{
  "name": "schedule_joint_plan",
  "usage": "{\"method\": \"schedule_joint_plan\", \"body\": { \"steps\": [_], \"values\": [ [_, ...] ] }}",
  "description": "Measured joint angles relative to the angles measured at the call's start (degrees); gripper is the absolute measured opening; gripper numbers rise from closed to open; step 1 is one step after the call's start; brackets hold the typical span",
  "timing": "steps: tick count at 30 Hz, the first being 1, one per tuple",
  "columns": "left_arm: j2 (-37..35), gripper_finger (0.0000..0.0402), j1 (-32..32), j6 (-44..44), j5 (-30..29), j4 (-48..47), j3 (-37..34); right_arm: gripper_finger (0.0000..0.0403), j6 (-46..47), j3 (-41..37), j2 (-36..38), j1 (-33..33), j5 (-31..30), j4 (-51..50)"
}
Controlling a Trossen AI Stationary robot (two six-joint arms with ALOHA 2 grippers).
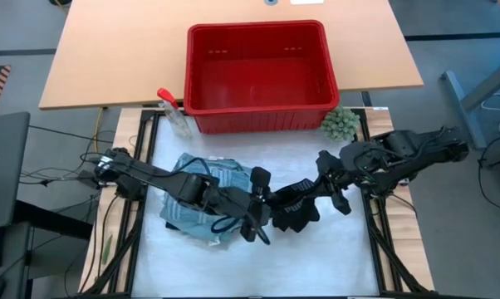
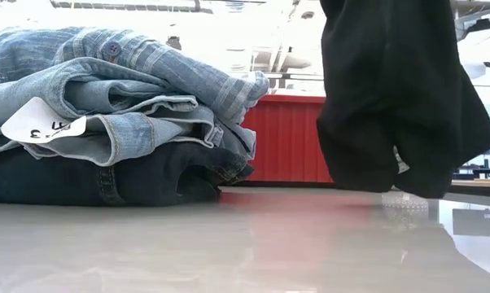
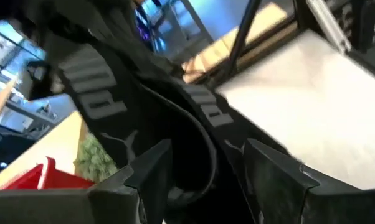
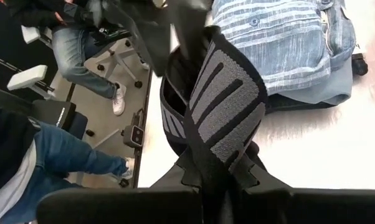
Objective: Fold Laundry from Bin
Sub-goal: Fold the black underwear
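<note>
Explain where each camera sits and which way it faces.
High: above, looking down; both arms, red bin, black garment.
Low: table height, facing the folded pile; no arm shows.
Left wrist: past open left gripper.
Right wrist: past right gripper, shut on the black garment.
Shared: the garment, in all four.

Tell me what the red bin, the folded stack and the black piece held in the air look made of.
The bin looks like glossy moulded plastic, with slotted upper walls. The folded stack looks like denim and striped woven cotton: visible seams, hems and buttons. The black piece looks like stretchy knit, probably synthetic, with a grey-banded elastic waistband; the right pincer pinches it.
</note>
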State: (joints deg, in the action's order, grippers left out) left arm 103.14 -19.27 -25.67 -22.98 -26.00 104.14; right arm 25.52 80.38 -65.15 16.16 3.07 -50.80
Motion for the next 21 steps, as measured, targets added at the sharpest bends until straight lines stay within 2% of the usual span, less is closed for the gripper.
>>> {"method": "schedule_joint_plan", "body": {
  "steps": [5,12,15,21],
  "values": [
    [1.28,0.0191,0.42,2.16,-0.18,-4.56,-0.07,0.0045,0.66,-0.02,-1.62,-0.29,0.07,0.21],
    [1.17,0.0191,0.39,8.29,3.40,-10.07,-0.02,0.0046,1.48,-0.04,-1.77,-1.77,0.11,-0.07],
    [1.33,0.0191,0.46,8.38,4.80,-12.17,0.00,0.0046,1.51,-0.04,-1.77,-2.83,0.09,0.17],
    [2.05,0.0190,0.63,7.96,3.65,-12.51,-0.02,0.0046,1.53,-0.04,-1.77,-3.60,0.13,0.42]
  ]
}}
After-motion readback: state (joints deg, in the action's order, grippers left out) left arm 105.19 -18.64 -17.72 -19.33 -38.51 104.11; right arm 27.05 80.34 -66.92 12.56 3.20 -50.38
